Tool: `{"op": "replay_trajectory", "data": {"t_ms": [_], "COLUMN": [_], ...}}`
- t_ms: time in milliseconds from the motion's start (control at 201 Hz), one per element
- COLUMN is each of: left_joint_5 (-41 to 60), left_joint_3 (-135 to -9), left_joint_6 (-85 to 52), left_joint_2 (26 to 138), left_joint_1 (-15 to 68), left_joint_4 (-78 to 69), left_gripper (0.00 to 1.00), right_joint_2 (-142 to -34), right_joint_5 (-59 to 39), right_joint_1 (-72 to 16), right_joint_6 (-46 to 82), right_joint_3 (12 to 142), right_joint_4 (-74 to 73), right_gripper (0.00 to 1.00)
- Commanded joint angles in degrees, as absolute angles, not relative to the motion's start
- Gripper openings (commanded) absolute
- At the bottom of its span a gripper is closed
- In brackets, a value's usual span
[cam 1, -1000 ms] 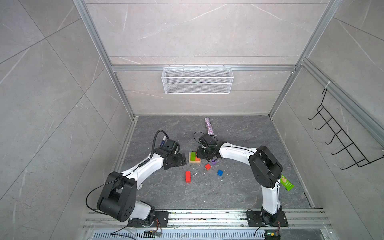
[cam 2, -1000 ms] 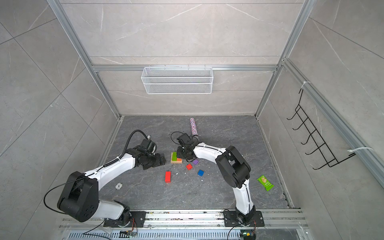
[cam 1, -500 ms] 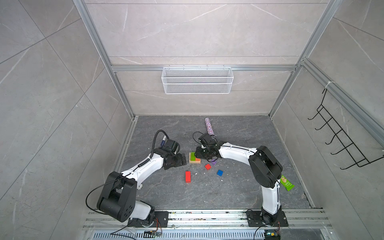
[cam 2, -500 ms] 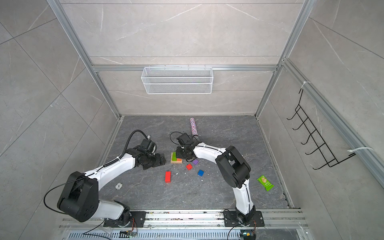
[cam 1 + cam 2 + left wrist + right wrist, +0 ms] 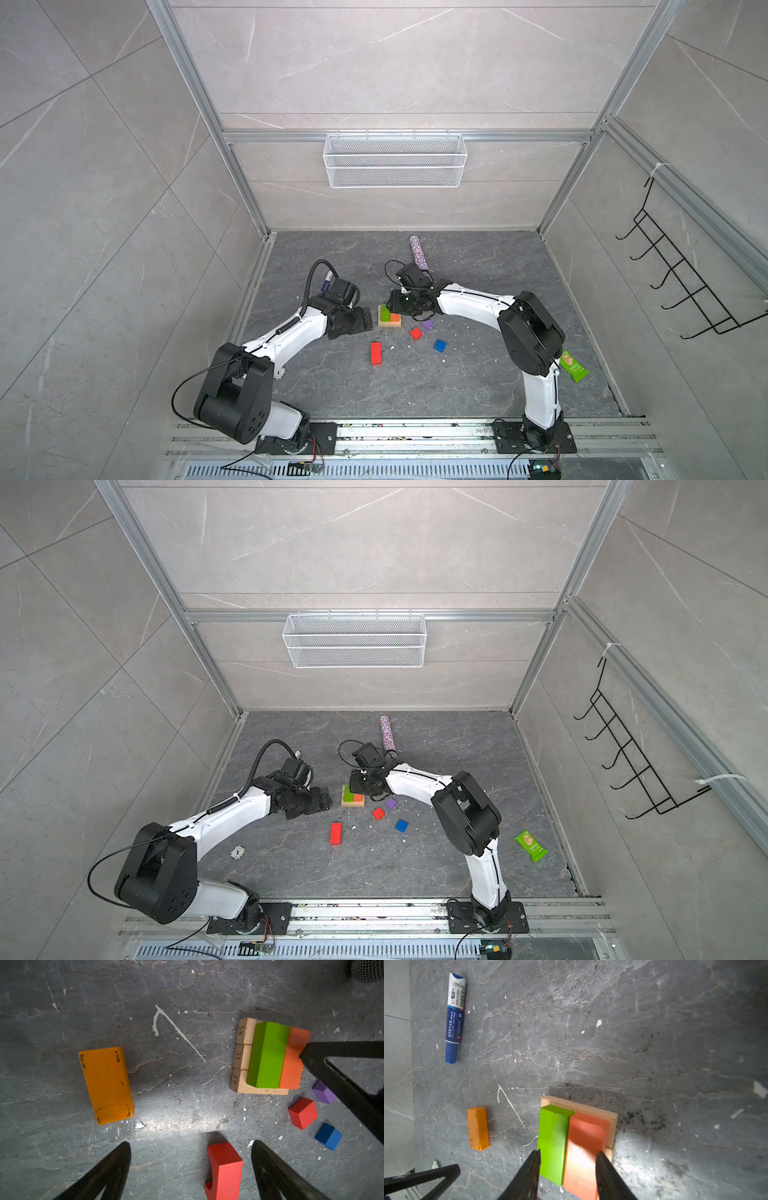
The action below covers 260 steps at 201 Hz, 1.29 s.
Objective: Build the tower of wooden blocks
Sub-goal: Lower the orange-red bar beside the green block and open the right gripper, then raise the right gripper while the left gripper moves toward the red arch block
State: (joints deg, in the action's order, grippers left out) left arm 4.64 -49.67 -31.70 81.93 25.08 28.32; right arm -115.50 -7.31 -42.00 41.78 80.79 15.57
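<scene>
- The right gripper straddles the green block and orange-red block atop the tan base, blocking that side of the stack.
- Purple cube, red cube and blue cube crowd the floor just beside the base.
- A red oblong lies between the spread fingers of the left gripper.
- Bare floor separates the yellow-orange block from the stack.
- A glittery tube lies behind the right arm.

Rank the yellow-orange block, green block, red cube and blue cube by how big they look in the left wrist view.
1. yellow-orange block
2. green block
3. red cube
4. blue cube, only slightly smaller-looking than the red.
</scene>
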Motion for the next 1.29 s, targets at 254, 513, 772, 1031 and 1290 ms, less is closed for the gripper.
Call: {"op": "replay_trajectory", "data": {"t_ms": [254,513,772,1031,1290], "left_joint_5": [2.15,1.20,5.03,11.06,15.60], "left_joint_3": [-52.45,-52.45,-51.13,-45.31,-39.80], "left_joint_6": [-30.39,-30.69,-32.87,-36.35,-41.87], "left_joint_2": [82.00,81.92,81.45,76.99,73.73], "left_joint_1": [24.60,24.50,24.52,26.20,31.13], "left_joint_4": [32.15,33.62,33.10,31.98,28.49], "left_gripper": [0.93,0.91,0.88,0.89,0.89], "right_joint_2": [-111.10,-105.31,-100.68,-95.21,-88.68], "right_joint_5": [-4.86,-3.84,-3.36,-1.51,1.45], "right_joint_1": [-42.28,-42.28,-42.28,-42.20,-42.10], "right_joint_6": [38.95,34.74,31.15,29.72,29.26], "right_joint_3": [80.94,78.66,74.89,69.34,63.68], "right_joint_4": [17.53,19.90,21.16,20.05,19.26], "right_gripper": [0.23,0.37,0.80,0.91,0.93]}}
